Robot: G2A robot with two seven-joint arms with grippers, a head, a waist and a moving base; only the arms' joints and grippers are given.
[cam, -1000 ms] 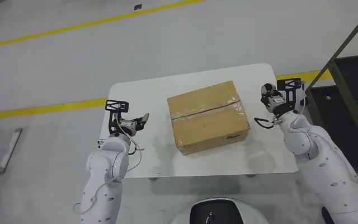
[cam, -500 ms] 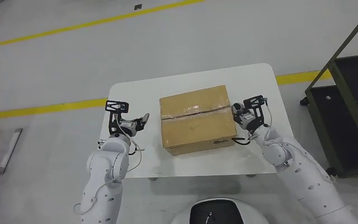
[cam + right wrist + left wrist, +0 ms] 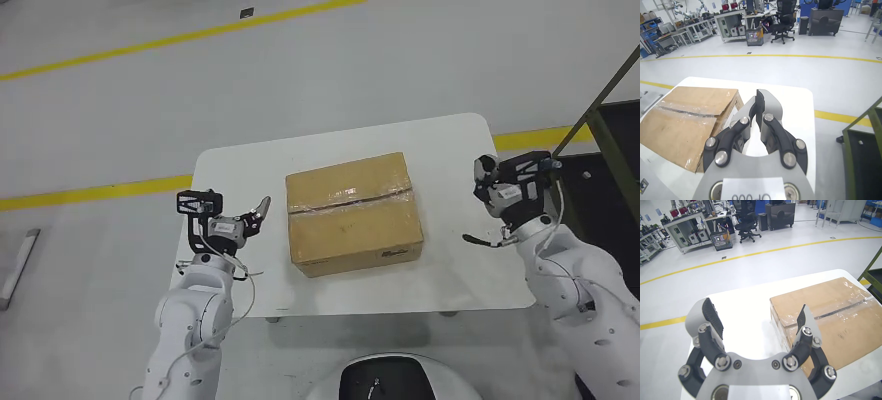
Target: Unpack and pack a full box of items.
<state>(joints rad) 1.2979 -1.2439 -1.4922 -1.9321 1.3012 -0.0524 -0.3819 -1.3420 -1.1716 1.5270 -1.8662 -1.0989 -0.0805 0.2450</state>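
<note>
A brown cardboard box (image 3: pixel 352 211) sealed with clear tape lies closed in the middle of the white table (image 3: pixel 452 150). The left wrist view shows the box (image 3: pixel 831 321) just beyond my left gripper (image 3: pixel 755 311), which stands open and empty above the table's left part, a short way from the box's side. In the top view my left gripper (image 3: pixel 258 212) hovers left of the box. My right gripper (image 3: pixel 757 102) is shut with nothing in it, off to the right of the box (image 3: pixel 687 117). From above, the right gripper (image 3: pixel 486 178) hangs over the table's right part.
A dark green metal rack (image 3: pixel 600 150) stands just past the table's right edge. Yellow floor lines (image 3: pixel 90 192) run behind and beside the table. Bare table surface lies on both sides of the box.
The box slid left and squared up as my right gripper pushed its right side, then that gripper drew back to the right. My left arm shifted slightly.
</note>
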